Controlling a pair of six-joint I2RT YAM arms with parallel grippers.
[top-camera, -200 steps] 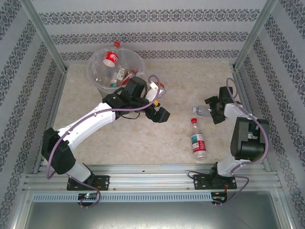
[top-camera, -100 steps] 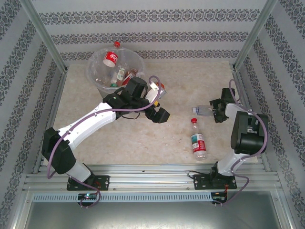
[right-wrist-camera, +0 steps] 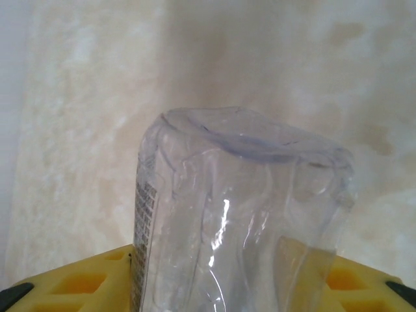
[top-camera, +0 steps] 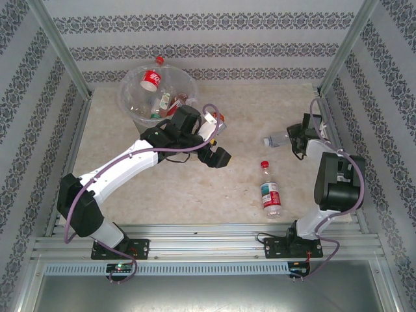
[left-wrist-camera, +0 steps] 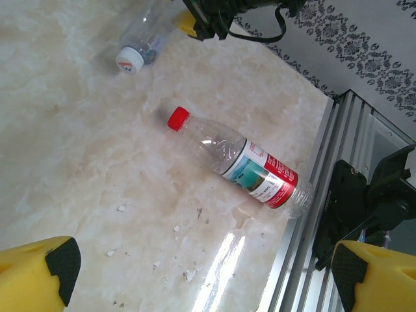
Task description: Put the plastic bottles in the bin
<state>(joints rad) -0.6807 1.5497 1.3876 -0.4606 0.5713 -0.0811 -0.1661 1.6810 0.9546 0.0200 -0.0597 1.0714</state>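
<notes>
The right gripper (top-camera: 291, 140) has its yellow pads closed on the base end of a white-capped clear bottle (top-camera: 276, 138), far to the right of the bin (top-camera: 127, 104). In the right wrist view the thin wall looks dented between the pads. Whether the bottle is clear of the table (top-camera: 162, 195) I cannot tell.

The grip is at one end, so the long cap end overhangs. In a swing toward the bin it could droop, pivot or slip out, and a harder squeeze may only buckle the soft plastic. The left gripper (left-wrist-camera: 207, 273) hangs wide and empty just right of the bin. That arm lies across the direct path, so a straight carry risks a knock.

The held bottle's long axis runs left to right, with the cap pointing toward the bin. A red-capped bottle (top-camera: 270, 192) lies on the table, right of the bin and nearer the arm bases. Its axis runs near to far, cap on the far end.
</notes>
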